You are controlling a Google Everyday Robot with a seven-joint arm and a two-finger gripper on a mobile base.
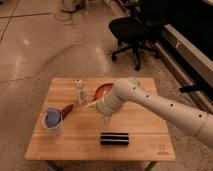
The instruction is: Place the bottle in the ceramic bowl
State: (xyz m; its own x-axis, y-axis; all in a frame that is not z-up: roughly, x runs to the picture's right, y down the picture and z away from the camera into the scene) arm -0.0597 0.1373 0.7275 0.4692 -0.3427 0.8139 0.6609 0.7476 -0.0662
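The gripper (106, 118) hangs low over mid-table, clear of the bottle; it is spread open. Farther back the bottle (80, 91) stands upright, long axis vertical, cap up, just beside the bowl (101, 90). It looks light, thin-walled and slick, best taken gently round mid-body

Orange-red bowl (101, 90); clear bottle (80, 92), white cap; white cup (52, 125), blue inside; black box (114, 139); tan counter (145, 146); cream tool (106, 118) mid-counter.
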